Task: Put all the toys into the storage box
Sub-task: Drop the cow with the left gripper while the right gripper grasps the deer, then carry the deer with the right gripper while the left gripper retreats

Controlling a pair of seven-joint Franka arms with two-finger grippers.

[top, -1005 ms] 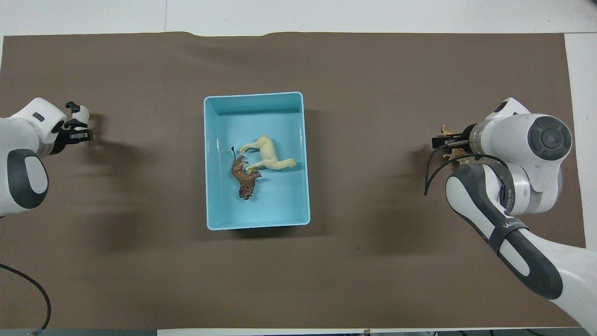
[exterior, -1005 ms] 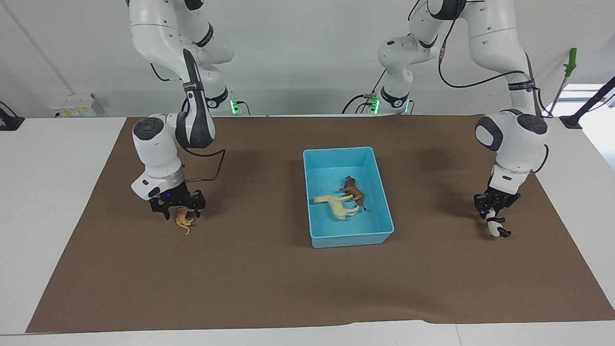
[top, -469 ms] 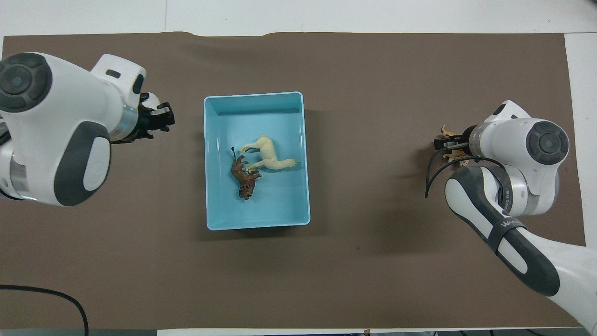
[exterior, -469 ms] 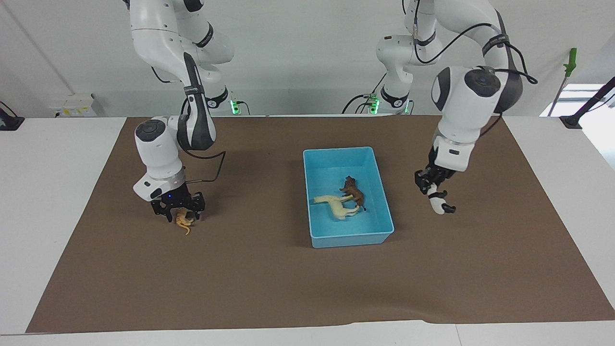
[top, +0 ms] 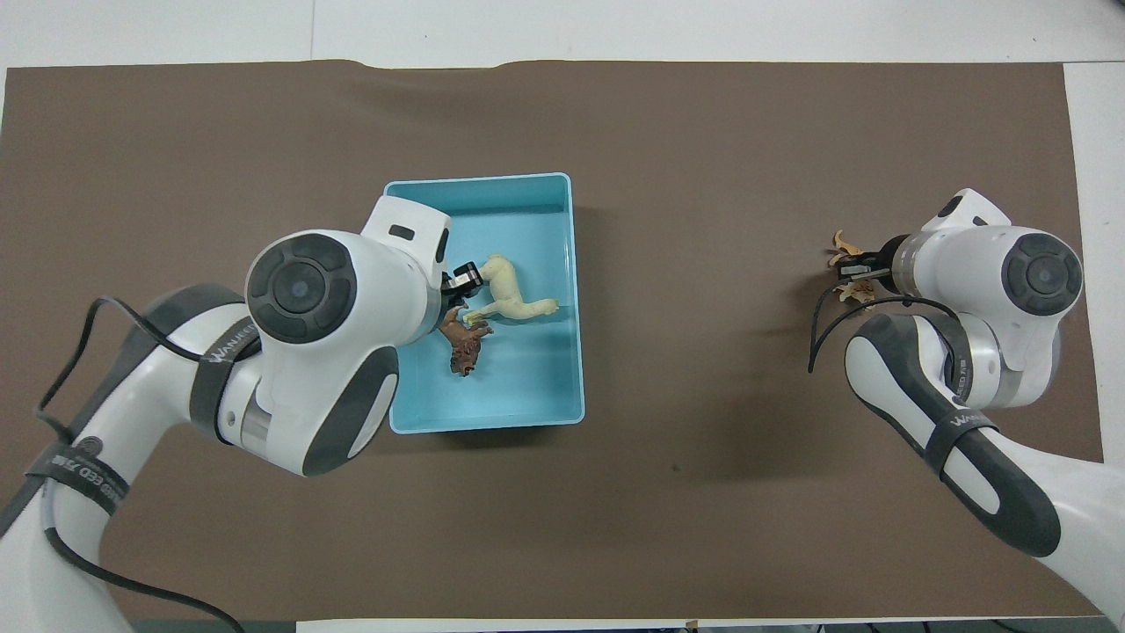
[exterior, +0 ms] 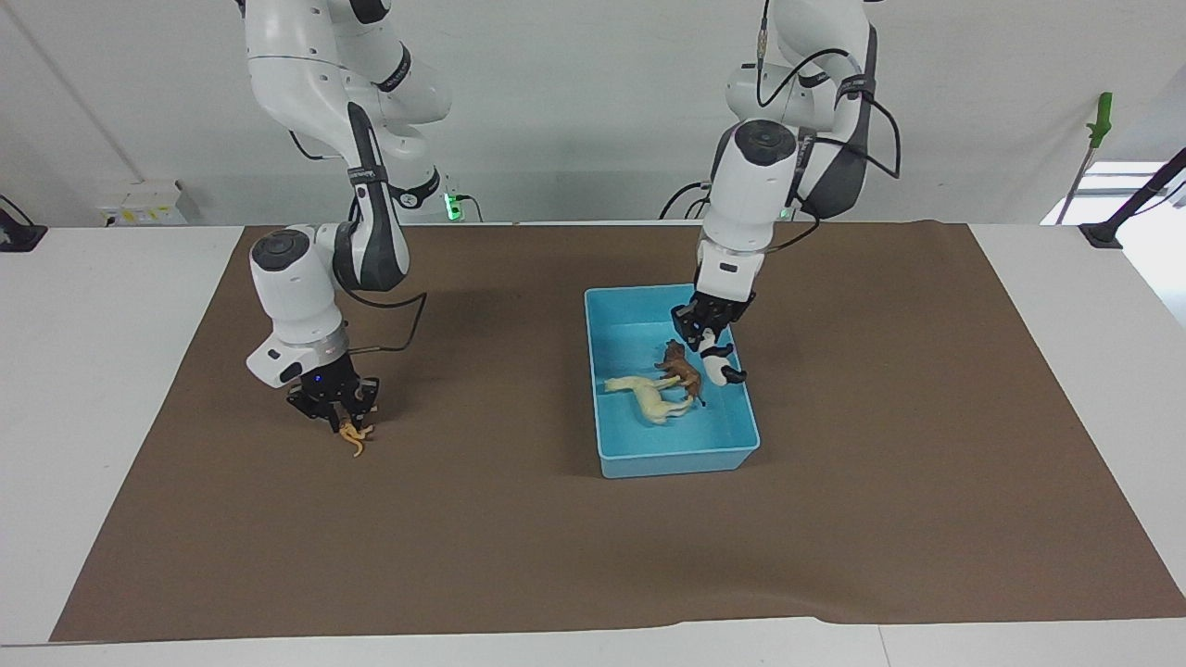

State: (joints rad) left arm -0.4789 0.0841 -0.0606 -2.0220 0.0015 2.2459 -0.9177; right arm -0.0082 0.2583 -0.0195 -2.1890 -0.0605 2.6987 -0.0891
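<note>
The light blue storage box [exterior: 676, 458] [top: 576, 352] stands mid-mat. Inside it lie a cream-white horse [exterior: 649, 396] [top: 510, 294] and a brown maned animal [exterior: 684, 369] [top: 461, 343]. My left gripper [exterior: 706, 338] [top: 459, 281] hangs over the box, shut on the black-and-white panda [exterior: 715, 363], which dangles above the box floor beside the brown animal. In the overhead view the left wrist hides the panda. At the right arm's end of the mat, my right gripper [exterior: 341, 421] [top: 848, 271] is shut on the orange tiger [exterior: 353, 437] [top: 842, 240], low at the mat.
A brown mat [exterior: 593, 556] covers most of the white table. A green-handled tool [exterior: 1099, 119] stands off the mat at the left arm's end. A black cable [exterior: 408, 324] loops from the right arm's wrist.
My left arm has swung in from its end of the mat to over the box, carrying the panda. My right gripper has closed on the tiger and tilted a little.
</note>
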